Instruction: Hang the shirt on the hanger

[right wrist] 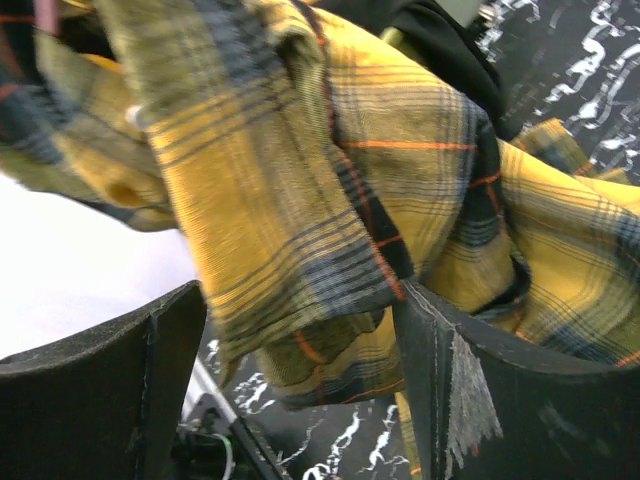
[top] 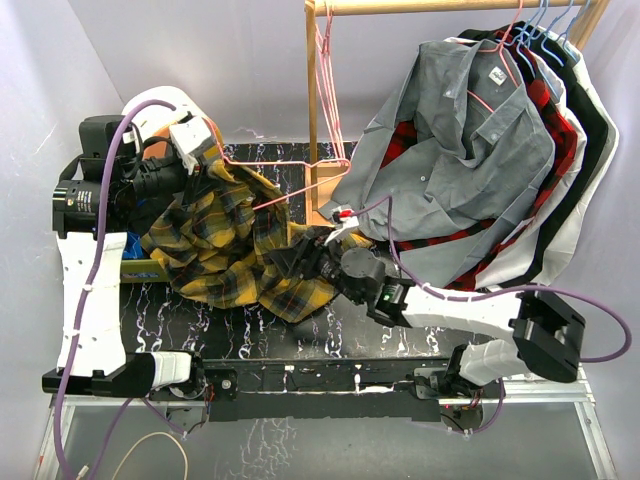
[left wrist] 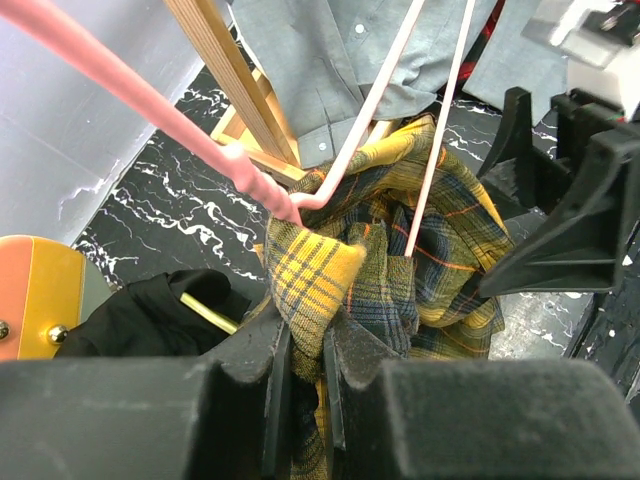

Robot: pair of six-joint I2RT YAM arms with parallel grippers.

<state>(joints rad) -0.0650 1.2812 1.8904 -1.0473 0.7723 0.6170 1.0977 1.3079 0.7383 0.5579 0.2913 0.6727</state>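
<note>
The yellow, black and green plaid shirt [top: 225, 250] hangs bunched from my left gripper above the black marbled table at centre left. The pink hanger [top: 322, 110] is off the wooden rail, and its lower wires [left wrist: 372, 95] run down into the shirt's folds. My left gripper [top: 207, 152] is at the shirt's upper edge and is shut on a fold of the shirt [left wrist: 305, 275]. My right gripper [top: 318, 252] is at the shirt's right edge. Its jaws [right wrist: 300, 370] stand wide open with loose plaid cloth [right wrist: 300, 200] hanging between the fingers [right wrist: 470, 390].
A wooden rack post [top: 312, 110] stands behind the shirt. A grey shirt [top: 450, 130], a red-and-black plaid shirt [top: 555, 140] and darker garments hang on pink and blue hangers [top: 545, 25] at the right. A black garment [left wrist: 150, 315] lies at the left.
</note>
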